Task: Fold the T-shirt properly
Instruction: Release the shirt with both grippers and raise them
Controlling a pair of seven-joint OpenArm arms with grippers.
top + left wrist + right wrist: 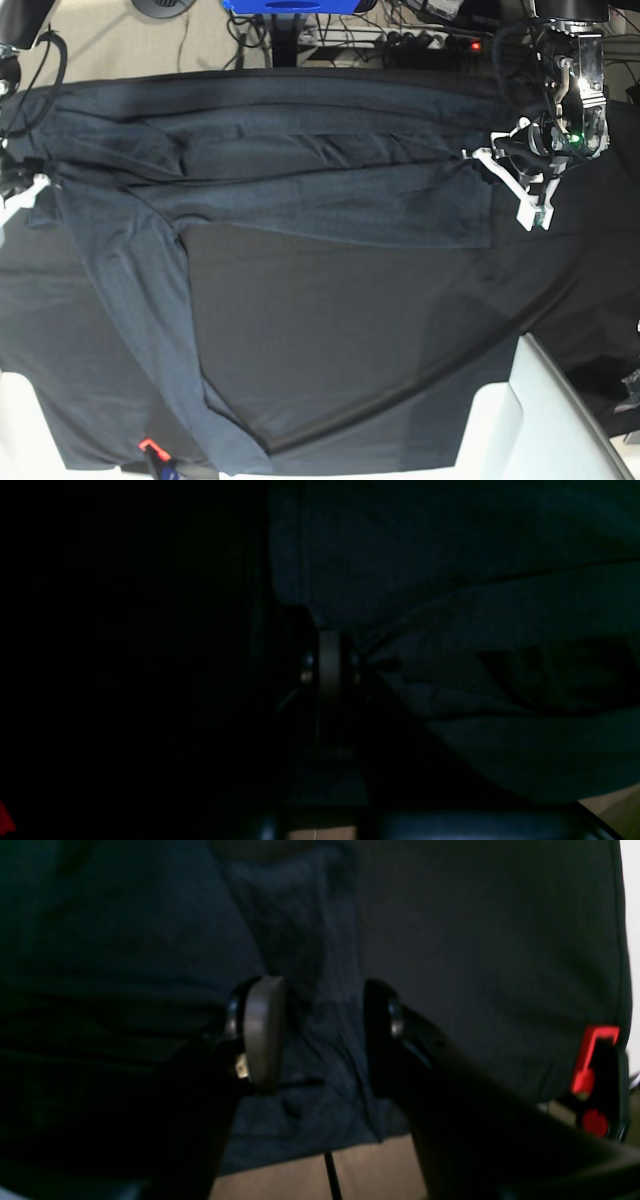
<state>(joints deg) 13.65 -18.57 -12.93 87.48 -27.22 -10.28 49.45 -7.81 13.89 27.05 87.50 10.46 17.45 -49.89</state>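
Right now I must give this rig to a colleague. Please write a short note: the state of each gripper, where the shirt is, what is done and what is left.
Left gripper: jaws shut on an edge of the T-shirt, at the right of the base view.
Right gripper: jaws apart, holding nothing; shirt cloth lies between and under them.
Shirt: spread across the far side of the black tablecloth, with one long strip running down toward the near edge on the base view's left.
Done: partly folded along the far side.
Left: bring in the hanging strip, finish the folds, smooth.
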